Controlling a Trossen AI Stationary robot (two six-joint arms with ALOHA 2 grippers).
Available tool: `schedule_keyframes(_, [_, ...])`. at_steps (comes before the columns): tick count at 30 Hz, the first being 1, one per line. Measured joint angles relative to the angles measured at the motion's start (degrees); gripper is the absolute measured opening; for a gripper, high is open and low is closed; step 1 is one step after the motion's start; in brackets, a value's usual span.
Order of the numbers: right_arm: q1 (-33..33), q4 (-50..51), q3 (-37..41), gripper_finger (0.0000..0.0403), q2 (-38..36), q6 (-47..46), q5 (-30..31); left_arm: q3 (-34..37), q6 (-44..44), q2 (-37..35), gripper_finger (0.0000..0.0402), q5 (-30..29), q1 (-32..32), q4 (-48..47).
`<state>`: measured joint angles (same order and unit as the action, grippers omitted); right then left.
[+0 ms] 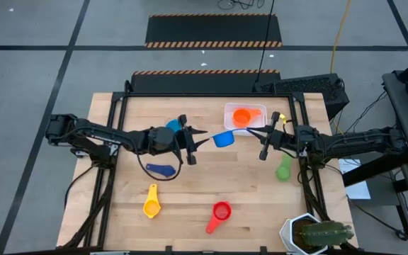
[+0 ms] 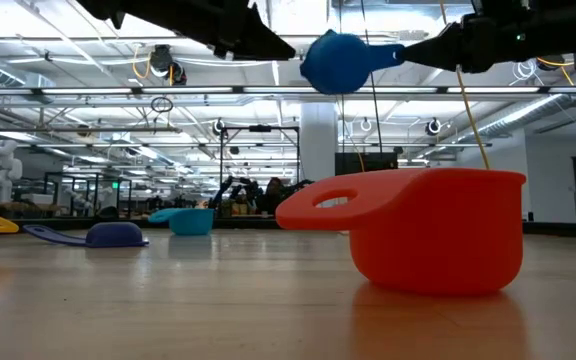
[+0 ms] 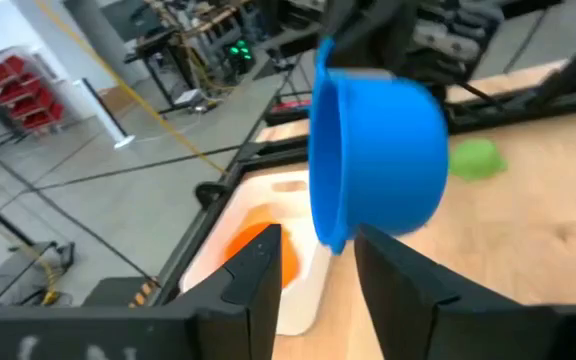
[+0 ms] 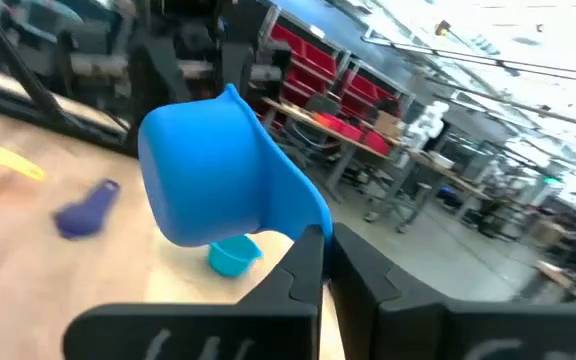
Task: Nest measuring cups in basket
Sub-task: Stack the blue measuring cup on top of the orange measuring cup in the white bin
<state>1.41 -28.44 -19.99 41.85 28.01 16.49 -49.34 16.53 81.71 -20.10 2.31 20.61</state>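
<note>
Your two end effectors meet over the surface, the blue measuring cup between them, beside the basket.

Two dark six-joint arms, matte black segmented links, bulky rounded joint housings. Black cable loops under left arm near wrist. Left gripper: two slim black fingers, flat angular inner faces. Right gripper: same black two-finger build, fingers thick, wedge-shaped, matte.
</note>
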Motion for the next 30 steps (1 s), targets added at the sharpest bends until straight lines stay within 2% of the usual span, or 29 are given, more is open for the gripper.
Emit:
schedule_keyframes(5, [0.1,0.8,0.0,0.0001,0.0,5.4,0.1,0.1,-2.2,-2.4,0.0148,-1.0,-0.3,-5.5])
schedule_keyframes(9, [0.1,0.0,0.0,0.0000,-0.2,11.6,3.4,0.0,-4.2,-3.3,0.0149,-0.8,-0.9,-7.0])
schedule_keyframes(14, [0.2,-0.5,0.0,0.0000,-0.3,16.6,4.3,0.0,-6.2,-3.4,0.0150,5.1,-2.0,-6.6])
schedule_keyframes(16, [0.2,-0.5,0.0,0.0000,-0.3,19.2,4.4,0.0,-6.6,-3.4,0.0150,5.5,-2.0,-6.2])
schedule_keyframes(22, [0.2,-1.2,0.0,0.0000,-0.3,28.1,4.4,0.0,-5.9,-2.8,0.0150,7.6,-1.5,0.6])
schedule_keyframes(27, [0.2,-3.0,0.0,0.0000,-0.3,28.7,4.4,0.0,-2.8,0.3,0.0150,8.9,-0.6,8.3])
schedule_keyframes(30, [0.1,-2.9,0.0,0.0000,-0.3,28.7,4.4,-0.1,-2.3,1.2,0.0150,8.7,-1.1,9.7])
